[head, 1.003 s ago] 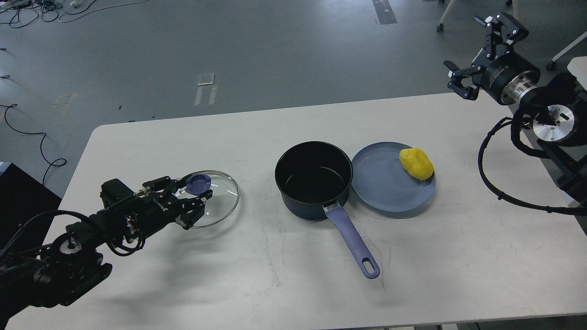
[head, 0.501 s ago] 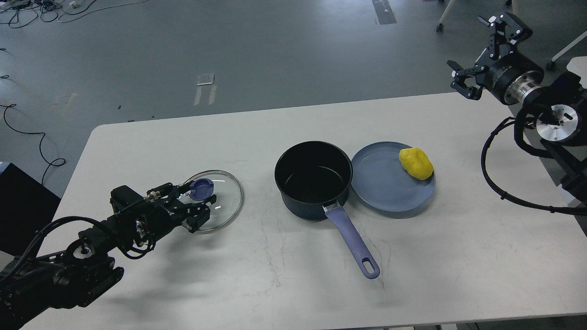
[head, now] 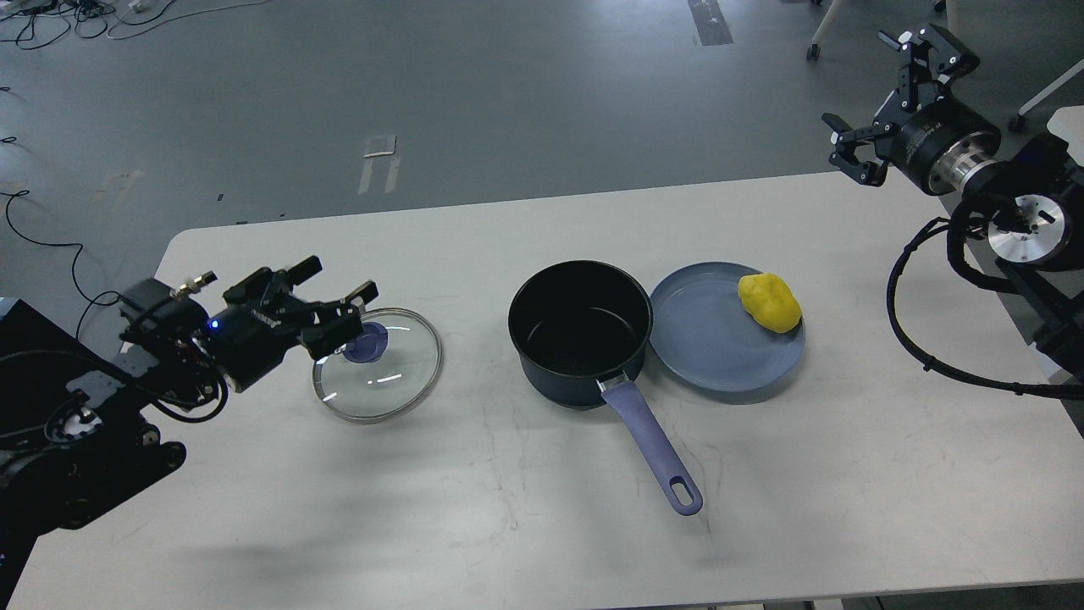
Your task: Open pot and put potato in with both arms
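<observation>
The dark blue pot (head: 581,332) stands open at the table's middle, its purple handle (head: 654,447) pointing toward the front. Its glass lid (head: 378,364) with a blue knob (head: 367,343) lies flat on the table to the left. My left gripper (head: 326,298) is open and empty, raised just above and left of the lid's knob. The yellow potato (head: 769,302) sits at the right rim of a blue plate (head: 716,343) right of the pot. My right gripper (head: 881,93) is open and empty, high beyond the table's far right corner.
The white table (head: 508,508) has bare surface in front of the pot and lid. Chair legs and cables lie on the grey floor behind. My right arm's cable loops over the table's right edge (head: 948,364).
My left gripper let go of the lid's knob and rose up and to the left; the lid now lies flat on the table. The right gripper has hardly moved.
</observation>
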